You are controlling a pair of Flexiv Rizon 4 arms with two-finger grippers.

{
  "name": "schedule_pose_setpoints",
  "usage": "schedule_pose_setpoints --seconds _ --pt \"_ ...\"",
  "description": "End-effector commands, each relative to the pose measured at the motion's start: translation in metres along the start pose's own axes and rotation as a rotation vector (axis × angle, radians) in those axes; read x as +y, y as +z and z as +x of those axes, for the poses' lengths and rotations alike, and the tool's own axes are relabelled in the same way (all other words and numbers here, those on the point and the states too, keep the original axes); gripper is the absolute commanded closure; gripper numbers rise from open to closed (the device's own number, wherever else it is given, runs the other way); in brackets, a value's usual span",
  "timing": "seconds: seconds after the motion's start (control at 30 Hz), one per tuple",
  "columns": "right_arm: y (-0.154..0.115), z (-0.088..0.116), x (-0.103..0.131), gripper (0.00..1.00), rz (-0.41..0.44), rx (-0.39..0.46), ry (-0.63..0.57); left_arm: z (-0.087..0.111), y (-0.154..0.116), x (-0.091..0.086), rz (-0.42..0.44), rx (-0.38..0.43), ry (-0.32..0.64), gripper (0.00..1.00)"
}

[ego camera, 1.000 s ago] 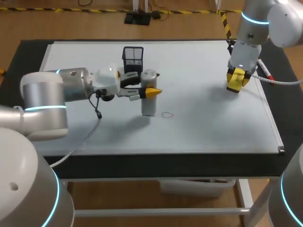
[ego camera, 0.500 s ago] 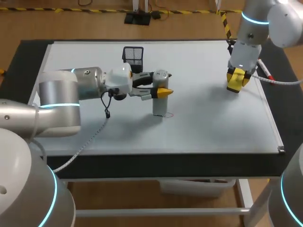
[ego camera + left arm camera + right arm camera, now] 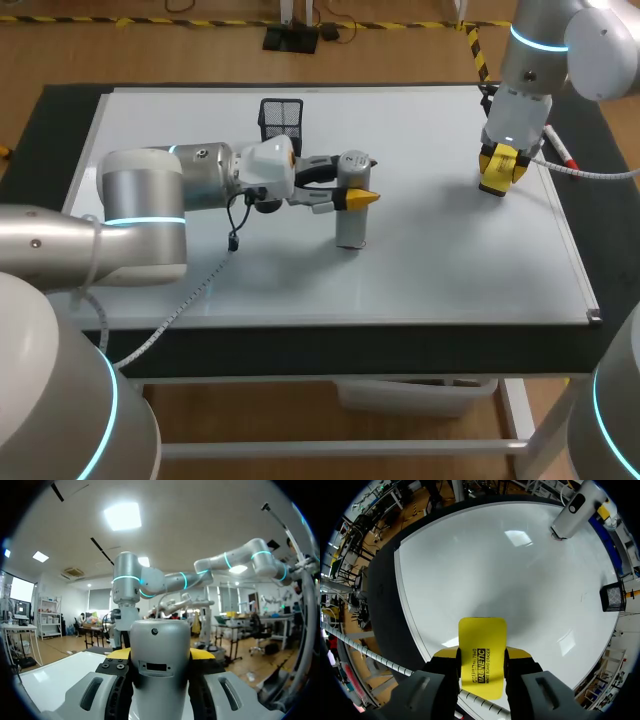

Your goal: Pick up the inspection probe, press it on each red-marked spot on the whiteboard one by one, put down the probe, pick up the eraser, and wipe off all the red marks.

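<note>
On the whiteboard [image 3: 450, 265] a grey cylindrical probe [image 3: 349, 222] stands upright with its foot on the board. My left gripper [image 3: 356, 196] is shut on its upper part, coming in sideways from the left. The left wrist view shows the probe [image 3: 160, 675] clamped between the yellow tips. A bit of red mark shows at the probe's foot in the head view. At the board's right side, my right gripper [image 3: 499, 170] hangs just above the surface, shut on a yellow eraser [image 3: 482, 635]. From the right wrist, the probe [image 3: 572, 510] is seen far ahead across the board.
A black mesh basket [image 3: 281, 120] stands at the back of the board, just behind the left arm; it also shows in the right wrist view [image 3: 612, 597]. A marker pen [image 3: 560, 150] lies by the board's right edge. A cable hangs from the left wrist.
My left arm carried the probe rightward and set its foot over the red circle that showed on the board before. The right arm with the eraser stayed put.
</note>
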State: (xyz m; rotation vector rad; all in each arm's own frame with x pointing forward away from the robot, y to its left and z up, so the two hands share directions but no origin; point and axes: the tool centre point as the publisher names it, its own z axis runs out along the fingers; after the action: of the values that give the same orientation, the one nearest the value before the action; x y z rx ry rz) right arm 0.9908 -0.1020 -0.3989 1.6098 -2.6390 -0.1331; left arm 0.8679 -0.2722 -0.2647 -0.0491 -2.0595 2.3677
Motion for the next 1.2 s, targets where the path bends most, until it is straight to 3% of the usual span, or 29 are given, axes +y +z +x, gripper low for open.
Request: schedule_pose_setpoints --seconds 0.03,1.2 --pt "-0.001 0.000 -0.001 1.00 0.001 0.005 -0.002 -0.002 0.002 0.002 -0.002 0.008 -0.006 1.00" --pt "-0.001 0.000 -0.001 1.00 0.001 0.005 -0.002 -0.002 0.003 0.012 -0.080 0.017 0.014 1.00"
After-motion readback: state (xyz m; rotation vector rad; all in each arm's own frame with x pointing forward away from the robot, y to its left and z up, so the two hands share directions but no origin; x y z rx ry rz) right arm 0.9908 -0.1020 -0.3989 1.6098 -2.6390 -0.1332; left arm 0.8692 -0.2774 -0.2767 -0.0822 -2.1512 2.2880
